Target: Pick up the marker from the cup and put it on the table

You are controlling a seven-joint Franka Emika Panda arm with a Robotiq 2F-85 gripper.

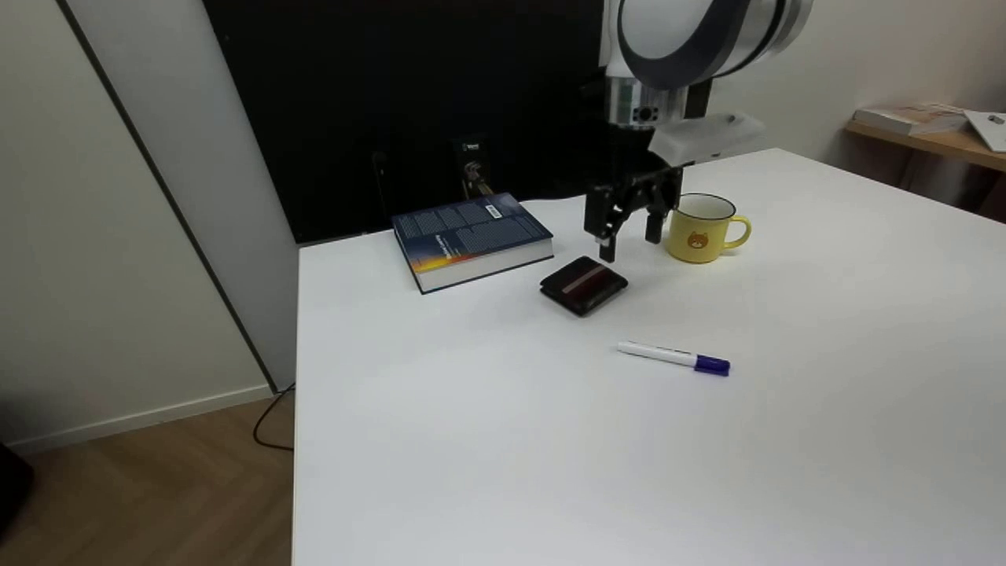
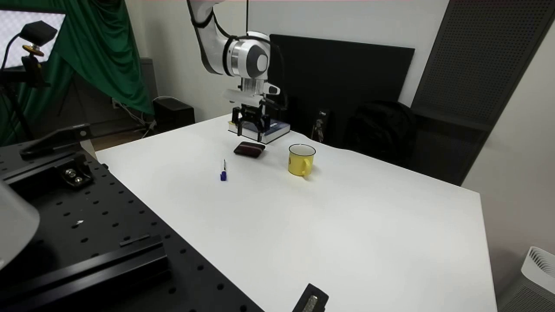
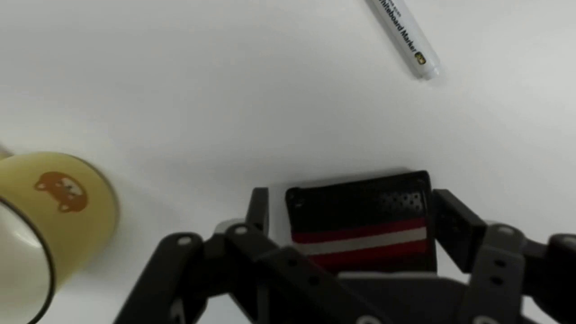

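Jaws of the gripper (image 1: 630,245) stand wide apart over a striped black wallet (image 1: 583,287), nothing gripped
Near them, to one side, the cup (image 1: 697,236) stands upright, nothing poking above its rim; across the jaws from it, in an exterior view, lies a book (image 1: 471,236); well apart from the jaws, past the wallet, the marker (image 1: 668,355) lies flat on the table (image 1: 487,440); judging by that, pick and placing both seem done, and the step in hand looks like the last, getting clear; the next move then calls for a straight rise with the jaws spread, so that they neither catch the wallet nor nudge the cup, and for leaving the marker alone.
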